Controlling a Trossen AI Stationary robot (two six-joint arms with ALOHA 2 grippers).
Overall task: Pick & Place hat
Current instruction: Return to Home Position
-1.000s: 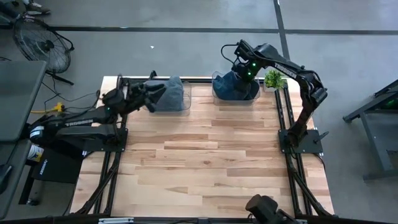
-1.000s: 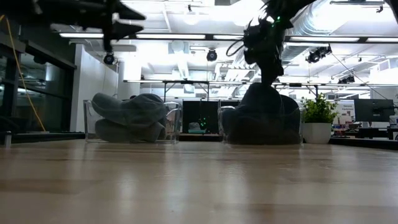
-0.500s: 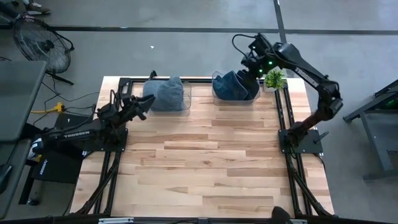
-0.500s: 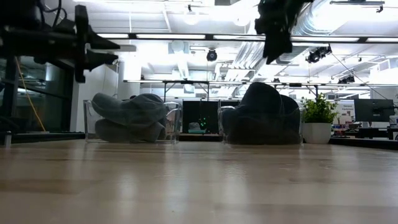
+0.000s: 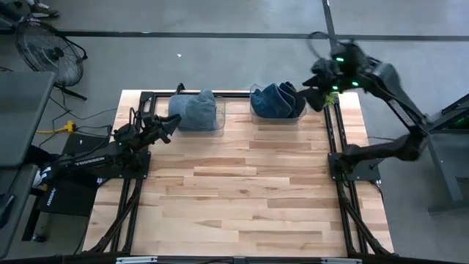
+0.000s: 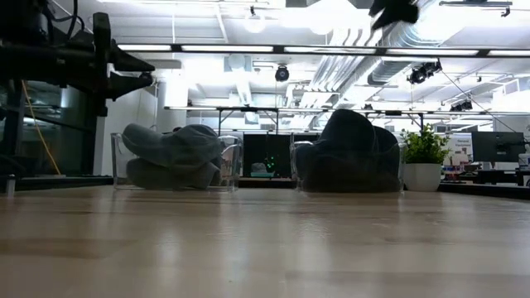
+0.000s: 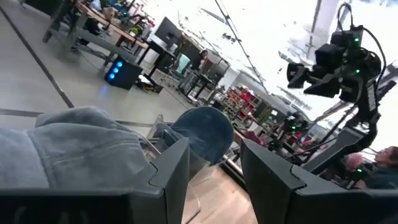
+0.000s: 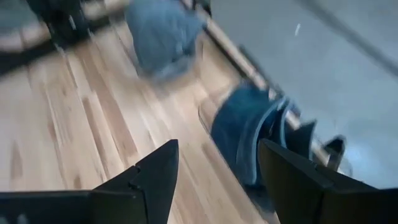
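**Blue caps resting in the right bin, both tools empty**

The blue caps (image 5: 278, 98) are lying piled in the right bin (image 5: 253, 111), the clear box at the upper middle of the high view, against the far edge of the desk (image 5: 234, 183). Just to its left, a little apart, the left bin (image 5: 220, 111) is holding grey caps (image 5: 194, 108).

The right tool (image 5: 316, 95) is hanging in the air just right of the right bin, near the desk's upper right corner. Its fingers are standing spread with nothing between them.

The left tool (image 5: 167, 126) is hovering just left of the left bin, near the desk's upper left corner, its fingers likewise parted and empty.

In the low view a potted plant (image 6: 426, 157) is standing just right of the right bin.
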